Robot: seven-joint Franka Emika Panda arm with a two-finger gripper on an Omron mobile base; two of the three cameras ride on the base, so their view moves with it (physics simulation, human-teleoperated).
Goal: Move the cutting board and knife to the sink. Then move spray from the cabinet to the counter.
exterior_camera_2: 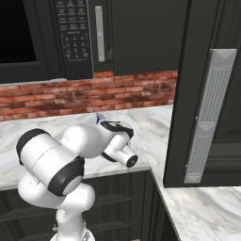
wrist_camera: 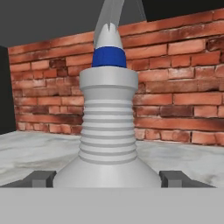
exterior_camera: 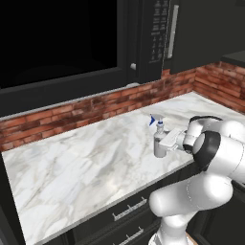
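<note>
Spray [exterior_camera: 158, 139] standing upright on marble tabletop [exterior_camera: 86, 162], near front edge, brick wall [exterior_camera: 72, 115] behind. Pincer [wrist_camera: 108, 178] sitting released at bottle's upper body, fingertips [wrist_camera: 40, 178] flanking body either side, small gaps showing, not pressing. Blue nozzle [exterior_camera: 152, 119] rising above ribbed neck [wrist_camera: 108, 127]. White arm [exterior_camera: 215, 148] reaching in level from right side of left base view. Black microwave [exterior_camera_2: 70, 33] hanging above wall.

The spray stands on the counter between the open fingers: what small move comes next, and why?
Probably draw the hand straight back. The spray stands upright on the counter, and both fingers sit apart from its sides, so it looks released.
</note>
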